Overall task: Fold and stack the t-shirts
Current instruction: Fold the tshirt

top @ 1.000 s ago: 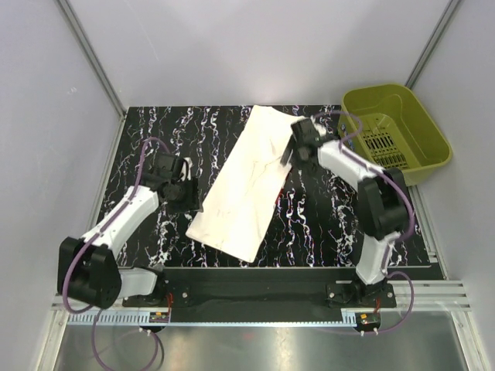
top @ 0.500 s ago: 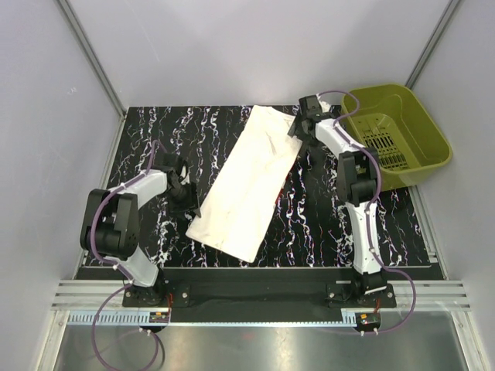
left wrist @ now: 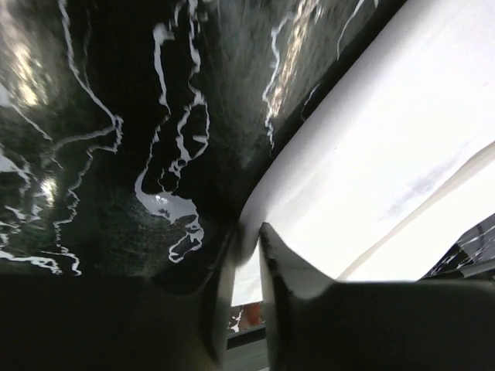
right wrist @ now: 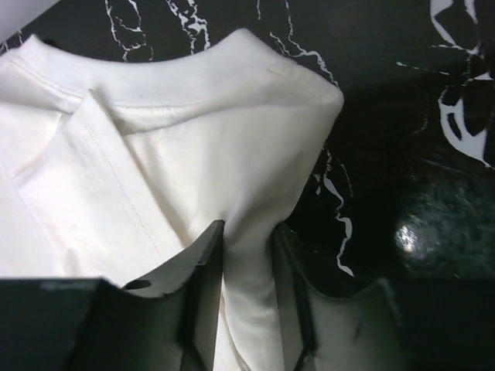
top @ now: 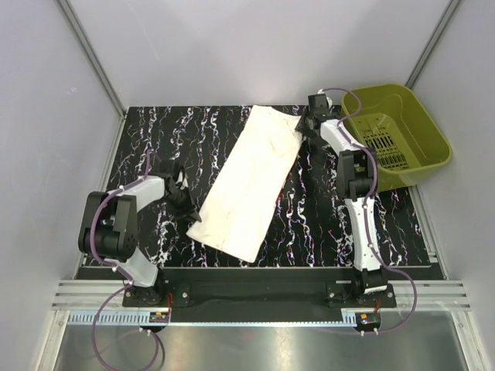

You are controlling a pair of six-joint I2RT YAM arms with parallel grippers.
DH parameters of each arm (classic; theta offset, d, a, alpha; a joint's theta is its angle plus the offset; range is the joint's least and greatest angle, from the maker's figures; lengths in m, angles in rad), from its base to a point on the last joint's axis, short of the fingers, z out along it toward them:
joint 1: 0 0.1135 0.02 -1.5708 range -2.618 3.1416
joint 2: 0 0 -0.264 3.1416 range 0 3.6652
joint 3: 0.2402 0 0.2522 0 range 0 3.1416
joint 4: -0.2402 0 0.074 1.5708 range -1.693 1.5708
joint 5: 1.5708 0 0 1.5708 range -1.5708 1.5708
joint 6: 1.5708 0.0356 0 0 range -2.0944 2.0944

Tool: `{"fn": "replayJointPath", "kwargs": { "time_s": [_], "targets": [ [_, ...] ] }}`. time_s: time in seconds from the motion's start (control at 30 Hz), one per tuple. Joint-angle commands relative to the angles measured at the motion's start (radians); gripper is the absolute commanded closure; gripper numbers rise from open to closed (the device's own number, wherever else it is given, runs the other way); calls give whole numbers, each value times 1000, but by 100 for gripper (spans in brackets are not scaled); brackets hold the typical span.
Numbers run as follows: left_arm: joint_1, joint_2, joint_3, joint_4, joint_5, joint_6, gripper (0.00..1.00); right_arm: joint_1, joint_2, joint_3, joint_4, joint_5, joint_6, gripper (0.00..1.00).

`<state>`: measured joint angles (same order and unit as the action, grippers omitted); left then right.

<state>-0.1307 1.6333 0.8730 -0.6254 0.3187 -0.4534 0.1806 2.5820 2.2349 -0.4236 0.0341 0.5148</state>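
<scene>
The folded off-white t-shirt (top: 251,182) lay diagonally across the marbled table (top: 155,139). The left gripper (left wrist: 247,241) pinched its eight o'clock edge, and the right gripper (right wrist: 247,232) pinched its one o'clock corner.

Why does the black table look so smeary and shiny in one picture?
Left wrist view: the camera seems very close, so the table blurs, with glare patches, and the t-shirt glows washed-out white. Right wrist and top views look sharper.
</scene>
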Motion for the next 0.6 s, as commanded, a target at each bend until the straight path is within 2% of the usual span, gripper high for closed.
{"fn": "replayJointPath", "kwargs": {
  "time_s": [0.0, 0.17, 0.3, 0.37, 0.47, 0.5, 0.53, 0.57],
  "targets": [
    [-4, -22, -104, 44, -4, -56, 82, 8, 46, 54, 31, -59, 10, 63],
    [-7, -116, -227, 87, 10, -125, 99, 10, 104, 141, 55, -102, 42, 83],
    [-43, -173, -287, 128, 42, -197, 100, 10, 158, 239, 45, -143, 71, 87],
    [-99, -197, -302, 141, 43, -234, 100, 10, 171, 269, 49, -158, 77, 87],
    [-186, -246, -312, 156, 36, -313, 100, 11, 164, 296, 26, -177, 80, 77],
    [-202, -280, -316, 155, 27, -349, 98, 10, 161, 311, -24, -178, 68, 70],
    [-213, -300, -319, 151, 23, -360, 94, 10, 138, 330, -52, -169, 62, 66],
    [-224, -322, -316, 144, 16, -367, 80, 10, 121, 324, -84, -172, 54, 62]
  ]
}}
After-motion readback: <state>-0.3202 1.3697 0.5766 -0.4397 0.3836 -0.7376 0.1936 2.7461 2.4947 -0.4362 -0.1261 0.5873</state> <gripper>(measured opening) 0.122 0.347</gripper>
